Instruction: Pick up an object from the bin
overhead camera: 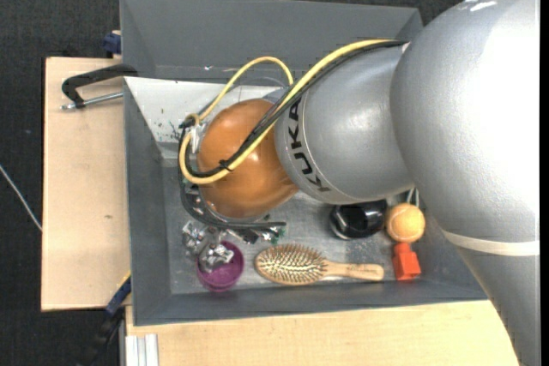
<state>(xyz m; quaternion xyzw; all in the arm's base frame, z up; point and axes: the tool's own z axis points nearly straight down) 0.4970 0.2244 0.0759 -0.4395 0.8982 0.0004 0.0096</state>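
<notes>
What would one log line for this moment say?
gripper: low in bin, lower-left corner | nearest: purple thing, hairbrush | held: unclear

The bin [257, 21] is matt grey metal with smooth walls. The arm's casing [360, 133] is smooth silver with a soft sheen, and the orange cover [244, 176] at its wrist looks like glossy plastic. The hairbrush [317, 266] is pale, smooth wood, the purple cup [220, 267] looks like shiny translucent plastic, the black round thing [356, 221] is glossy, and the orange ball [405, 223] is matt.
</notes>
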